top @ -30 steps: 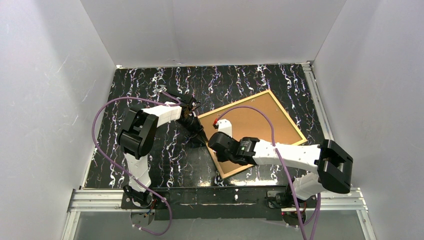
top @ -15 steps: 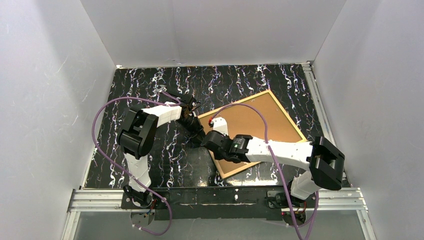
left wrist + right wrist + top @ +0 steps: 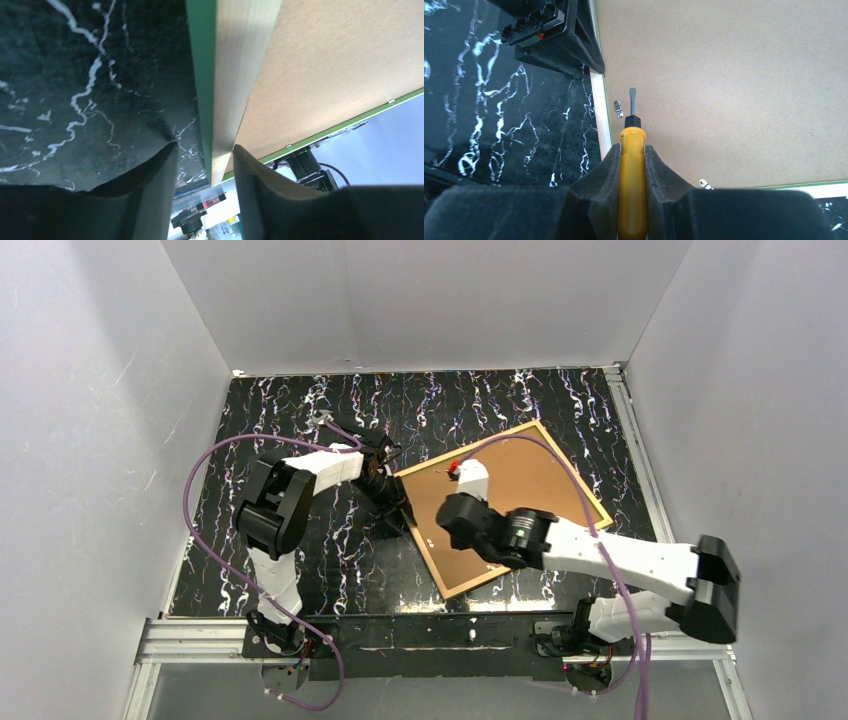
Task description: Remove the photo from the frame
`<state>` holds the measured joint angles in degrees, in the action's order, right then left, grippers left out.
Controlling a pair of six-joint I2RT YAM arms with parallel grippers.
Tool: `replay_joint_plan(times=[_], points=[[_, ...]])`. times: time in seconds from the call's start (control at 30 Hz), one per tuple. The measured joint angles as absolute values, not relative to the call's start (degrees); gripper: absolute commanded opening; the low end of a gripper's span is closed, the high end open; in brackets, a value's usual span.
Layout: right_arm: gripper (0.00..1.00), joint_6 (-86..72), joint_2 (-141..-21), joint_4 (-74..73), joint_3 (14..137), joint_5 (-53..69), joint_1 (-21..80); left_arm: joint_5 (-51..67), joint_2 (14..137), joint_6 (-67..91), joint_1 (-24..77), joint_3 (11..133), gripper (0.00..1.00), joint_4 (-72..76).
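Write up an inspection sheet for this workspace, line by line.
Surface: black, white-veined table.
Job's things: frame lies face down with the brown backing board in place; photo not visible.
Clutter: nothing seen.
Tools: left tool open, straddling the frame's edge; right tool shut on a yellow screwdriver, its tip beside a metal tab.
Cables: purple cable loops beside the left arm; another passes over the backing board.
Surroundings: white walls; aluminium rail at the near edge.

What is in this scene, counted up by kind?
grippers: 2 (left gripper, right gripper)
picture frame: 1
brown backing board: 1
yellow-handled screwdriver: 1
small metal clips in view: at least 3
total: at least 8
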<state>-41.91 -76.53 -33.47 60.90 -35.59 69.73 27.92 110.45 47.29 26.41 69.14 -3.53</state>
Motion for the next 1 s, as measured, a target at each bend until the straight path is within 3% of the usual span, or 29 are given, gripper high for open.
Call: replay_joint_plan(times=[0.1,0.23,0.4,0.67,1.0], points=[[0.01,-43.38,-68.77,-32.62,55.22,-35.92,69.73,27.00,109.67,45.89,26.48,68.86,0.63,-4.49],[0.01,-46.48,-61.71,-32.93,46.87,-35.81,69.71,27.83,105.71,45.50,26.89,66.83,0.71,-3.29],[0.01,-50.24,-52.90,-33.58,38.70,-35.62,69.71,28.51,100.25,46.57,30.79,64.42,0.70,-0.93],[0.01,-53.01,-40.40,-33.26,35.40,-36.03,69.71,21.45,89.69,54.26,39.83,52.42,0.71,2.33],[0.01,-54.22,-39.46,-33.12,33.85,-35.66,69.71,17.26,92.86,60.01,45.84,49.69,0.59,10.02]])
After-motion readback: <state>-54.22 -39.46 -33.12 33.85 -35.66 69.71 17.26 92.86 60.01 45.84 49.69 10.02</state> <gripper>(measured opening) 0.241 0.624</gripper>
